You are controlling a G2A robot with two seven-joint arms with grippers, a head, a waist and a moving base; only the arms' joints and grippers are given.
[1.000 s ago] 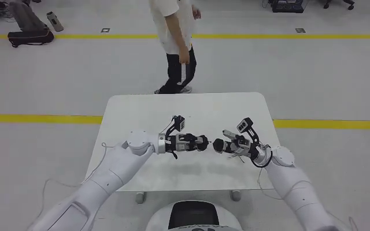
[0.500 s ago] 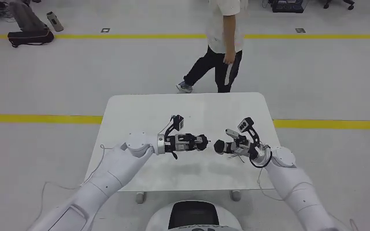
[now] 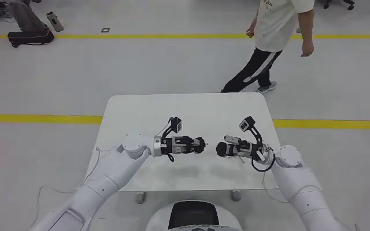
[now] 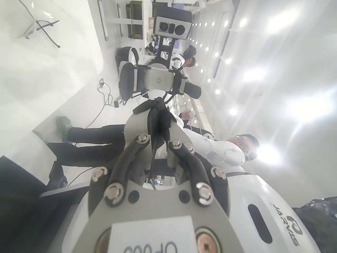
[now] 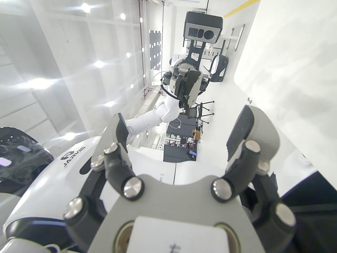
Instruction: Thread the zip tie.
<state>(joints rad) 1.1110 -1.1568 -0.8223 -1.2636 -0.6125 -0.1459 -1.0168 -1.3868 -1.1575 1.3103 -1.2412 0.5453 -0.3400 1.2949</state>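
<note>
Over the middle of the desk (image 3: 144, 110), held clear of its top, is a thin black piece that I take for the zip tie (image 4: 151, 106). It sticks out short and straight past my left fingers (image 4: 135, 129), which are pressed together on it. I cannot make out which end is the head and which the tail, nor whether any loop is formed.

At 3 o'clock from that grip, near but not touching, my right fingers (image 5: 252, 125) face it. They stand wide apart with nothing between them.

By my judgement the task is at an early stage. The tie is picked up and presented, and that is all that is done. I judge the free end has yet to be taken by my right fingers, lined up with the head's slot and pushed through; none of that shows here.

On the desk beyond my left fingertips lies a clear bag (image 4: 52, 9) with spare black ties (image 4: 43, 26) across it, well apart from both grips and untouched.
</note>
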